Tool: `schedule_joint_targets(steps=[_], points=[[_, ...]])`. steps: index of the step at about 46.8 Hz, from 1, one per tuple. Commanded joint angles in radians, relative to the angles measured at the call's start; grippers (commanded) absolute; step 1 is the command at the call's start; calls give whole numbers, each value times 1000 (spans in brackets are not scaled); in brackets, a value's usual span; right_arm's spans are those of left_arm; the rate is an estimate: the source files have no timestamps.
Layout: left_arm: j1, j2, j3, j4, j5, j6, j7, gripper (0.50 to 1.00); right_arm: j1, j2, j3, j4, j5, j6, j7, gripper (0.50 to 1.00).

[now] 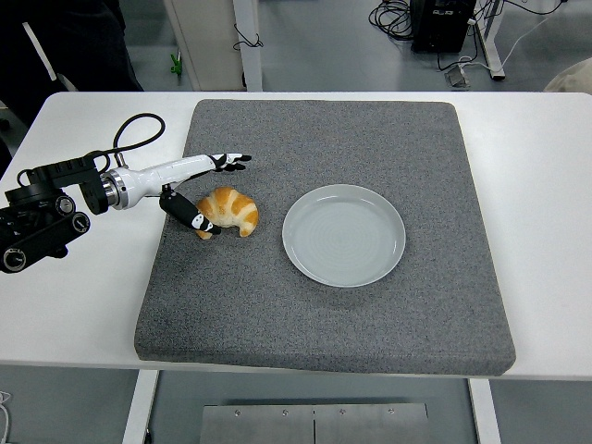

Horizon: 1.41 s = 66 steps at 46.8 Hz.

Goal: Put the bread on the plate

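Note:
A golden croissant [231, 210] lies on the grey mat [324, 305], left of an empty pale grey plate [344, 235]. My left hand [211, 190] reaches in from the left and is spread open around the croissant. Its thumb [192, 220] lies against the croissant's near left end. Its fingers [231, 161] stretch out behind the bread, apart from it. The hand holds nothing. The right arm is out of view.
The mat covers most of the white table [546, 185]. A black cable [139, 125] loops up from the left forearm. Table legs and cables show on the floor at the top.

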Motion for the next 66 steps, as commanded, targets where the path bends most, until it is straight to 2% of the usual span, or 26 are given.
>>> schedule_joint_targets(steps=[1,5,10,20,42,66], points=[[0,-9,0,0,2,0,0,960,0,0,0,0,0,1,0,1000],[0,-11,0,0,5,1,-1,924,0,0,0,0,0,-1,0,1000],[0,-15,0,0,5,1,-4,833,0,0,0,2,0,1,0,1000],[0,-17,3,0,5,1,-20,757,0,0,0,0,0,1,0,1000],[0,-17,9,0,18,1,-34,754,0,0,0,0,0,-1,0,1000],[1,-15,20,0,71,26,-67,725,0,0,0,0,0,1,0,1000]])
